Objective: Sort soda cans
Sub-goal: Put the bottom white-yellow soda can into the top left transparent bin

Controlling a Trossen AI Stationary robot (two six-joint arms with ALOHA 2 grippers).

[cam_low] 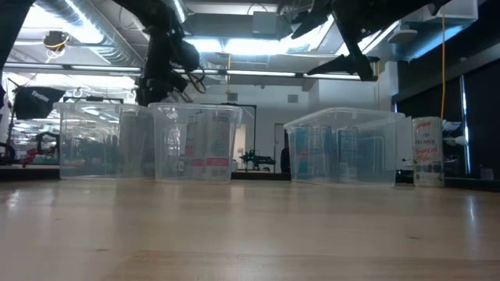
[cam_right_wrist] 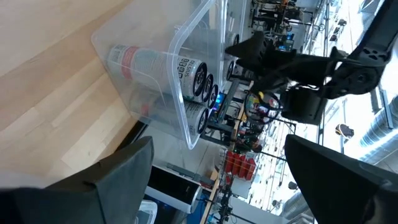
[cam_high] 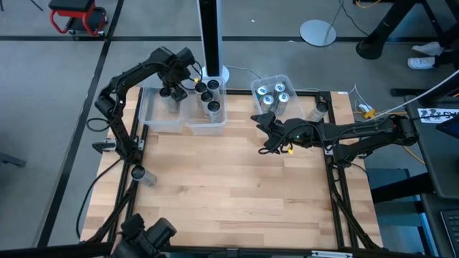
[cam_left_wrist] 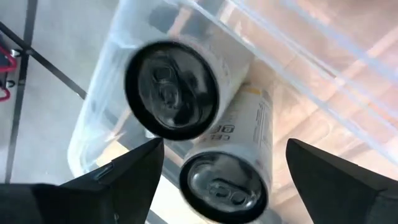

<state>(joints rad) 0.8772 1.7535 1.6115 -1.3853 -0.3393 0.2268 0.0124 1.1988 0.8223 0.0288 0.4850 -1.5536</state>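
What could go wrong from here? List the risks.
1. The left gripper hangs open over the leftmost bin, with a dark-topped can standing just below its fingers; that can may be knocked against the can standing beside it.
2. A can stands at the table's left edge and could be knocked off.
3. The right gripper, open near the right bin, could bump it.
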